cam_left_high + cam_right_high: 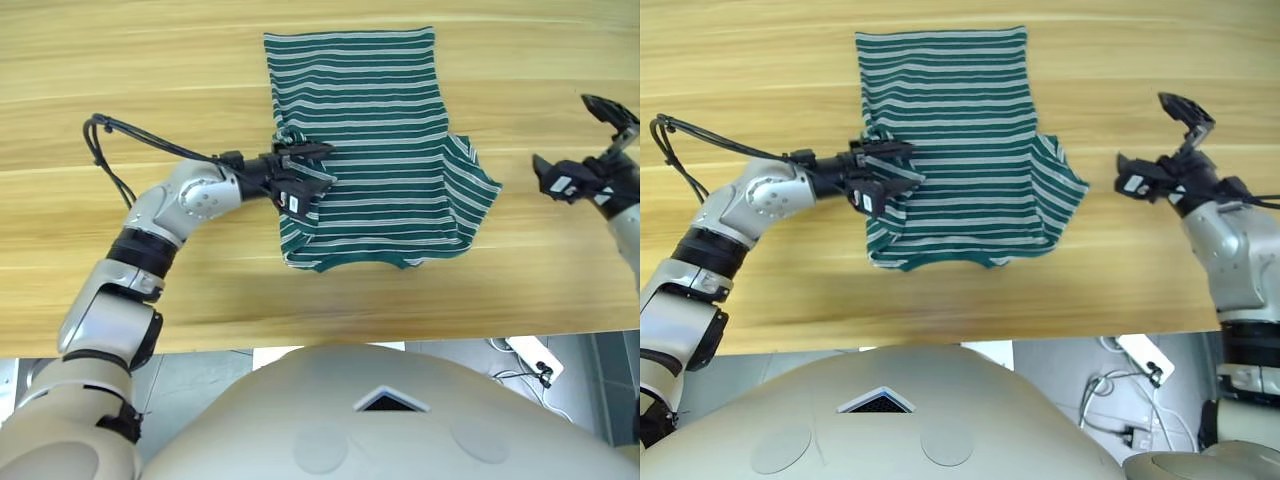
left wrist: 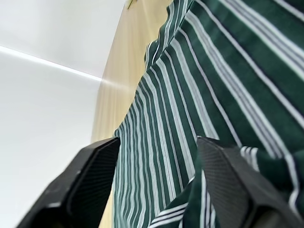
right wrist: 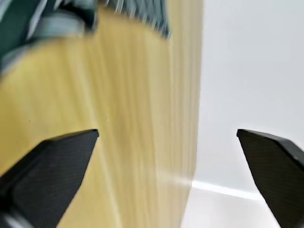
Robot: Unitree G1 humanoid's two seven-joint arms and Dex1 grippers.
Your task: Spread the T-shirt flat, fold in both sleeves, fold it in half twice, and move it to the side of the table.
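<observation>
Left gripper (image 1: pixel 320 167): fingers parted, astride bunched cloth at the left edge of the green, white-striped cotton T-shirt (image 1: pixel 375 110). Shirt lies mid pale wooden table (image 1: pixel 150 60), long axis near-to-far. Unfolded right sleeve (image 1: pixel 476 180) juts right, nearer the right gripper (image 1: pixel 565 135), which is spread wide, empty and apart from it.

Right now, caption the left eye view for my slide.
Left claw at the striped T-shirt edge, right claw open apart, over a wooden table.

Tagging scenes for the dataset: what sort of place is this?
Likely a lab or test workstation: a plain wooden table holding one striped T-shirt, with loose cables on the grey floor below.
</observation>
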